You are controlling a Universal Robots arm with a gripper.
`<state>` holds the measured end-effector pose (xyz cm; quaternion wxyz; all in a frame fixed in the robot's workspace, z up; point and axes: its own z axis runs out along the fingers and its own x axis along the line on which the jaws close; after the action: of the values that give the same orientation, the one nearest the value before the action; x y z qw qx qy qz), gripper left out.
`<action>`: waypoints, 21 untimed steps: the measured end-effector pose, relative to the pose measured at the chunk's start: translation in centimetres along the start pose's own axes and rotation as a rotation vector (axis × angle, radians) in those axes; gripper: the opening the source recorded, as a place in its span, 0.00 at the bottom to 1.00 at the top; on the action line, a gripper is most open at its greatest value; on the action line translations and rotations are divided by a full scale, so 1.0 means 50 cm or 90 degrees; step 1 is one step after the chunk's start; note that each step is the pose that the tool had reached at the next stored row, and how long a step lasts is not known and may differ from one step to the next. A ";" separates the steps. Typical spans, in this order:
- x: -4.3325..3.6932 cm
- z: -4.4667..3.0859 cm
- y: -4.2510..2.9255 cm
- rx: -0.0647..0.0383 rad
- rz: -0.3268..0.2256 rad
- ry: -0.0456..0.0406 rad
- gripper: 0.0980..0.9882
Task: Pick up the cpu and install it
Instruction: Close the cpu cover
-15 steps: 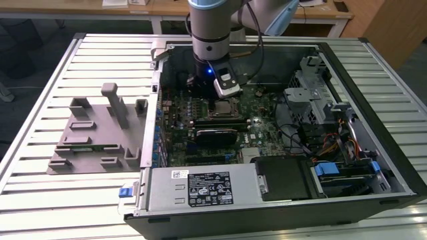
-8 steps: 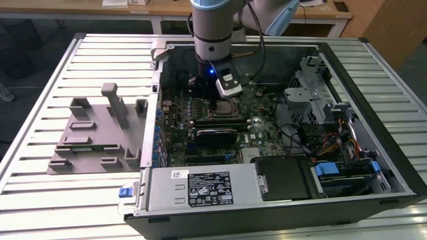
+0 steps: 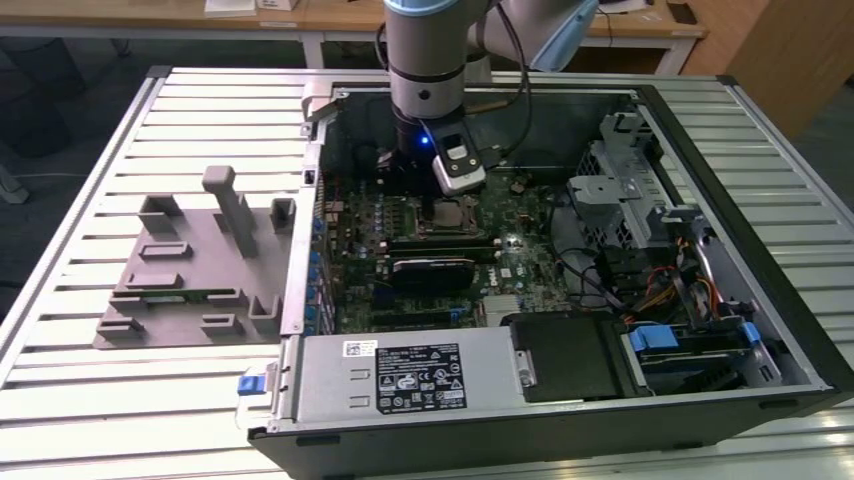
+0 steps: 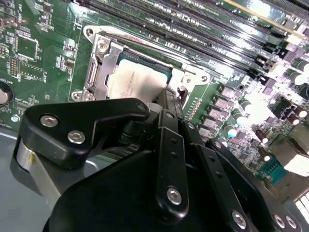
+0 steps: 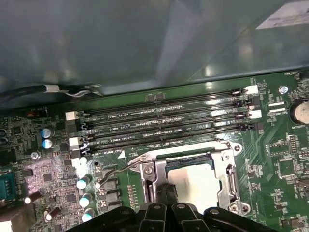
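The open computer case lies on the table with the motherboard exposed, and the hand hangs low over the socket frame. The cpu lies flat inside that frame, directly beneath the hand's tip, so seating appears done. The hand is clenched, with nothing in it.

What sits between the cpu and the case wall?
Parallel long black slots on the green motherboard run between cpu and case wall, in the first wrist view.
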<state>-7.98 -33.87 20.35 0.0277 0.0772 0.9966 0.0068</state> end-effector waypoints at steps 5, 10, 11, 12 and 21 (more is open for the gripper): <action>-0.001 -0.024 0.000 0.000 0.000 0.0000 0.01; -0.002 -0.037 0.001 0.000 0.000 -0.0002 0.01; -0.002 -0.037 0.001 0.000 0.000 -0.0002 0.01; -0.002 -0.037 0.001 0.000 0.000 -0.0002 0.01; -0.026 -0.036 0.004 0.000 0.000 0.0003 0.01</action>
<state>-6.76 -33.87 22.21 0.0275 0.0772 0.9966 0.0068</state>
